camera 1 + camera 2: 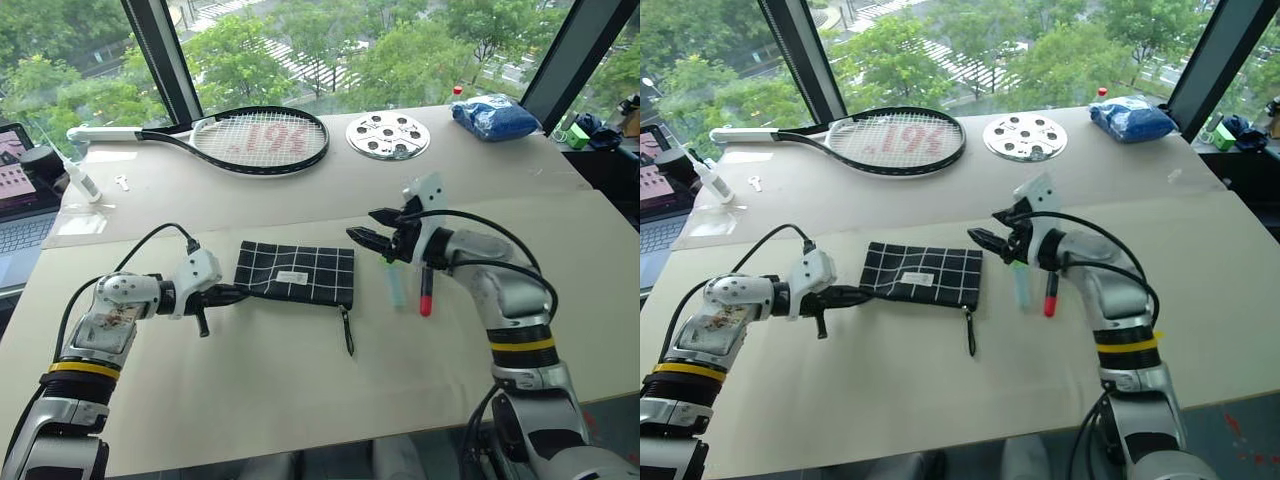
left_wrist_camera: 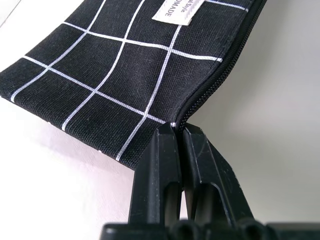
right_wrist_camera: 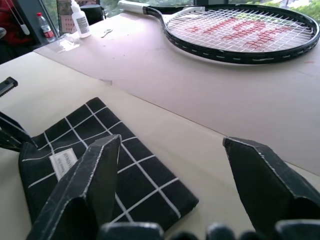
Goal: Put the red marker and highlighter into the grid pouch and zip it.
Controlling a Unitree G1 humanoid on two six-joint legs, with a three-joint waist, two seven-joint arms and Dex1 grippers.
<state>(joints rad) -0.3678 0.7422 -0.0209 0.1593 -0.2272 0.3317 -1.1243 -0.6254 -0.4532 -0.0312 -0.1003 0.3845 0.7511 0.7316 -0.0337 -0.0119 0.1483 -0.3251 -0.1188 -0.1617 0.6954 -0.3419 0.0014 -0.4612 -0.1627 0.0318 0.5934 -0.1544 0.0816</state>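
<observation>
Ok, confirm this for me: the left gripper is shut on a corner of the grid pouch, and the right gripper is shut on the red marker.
Half right. The left gripper is shut on a corner of the grid pouch. But the right gripper is open and empty, as the right wrist view shows; in the left eye view the red marker lies on the table beside the highlighter.

My right claw point(image 1: 370, 226) covers the top of the highlighter point(image 1: 397, 287) and the red marker point(image 1: 426, 292). The grid pouch point(image 2: 125, 70) runs past the left wrist view's edge, cutting its label point(image 2: 176, 10).
</observation>
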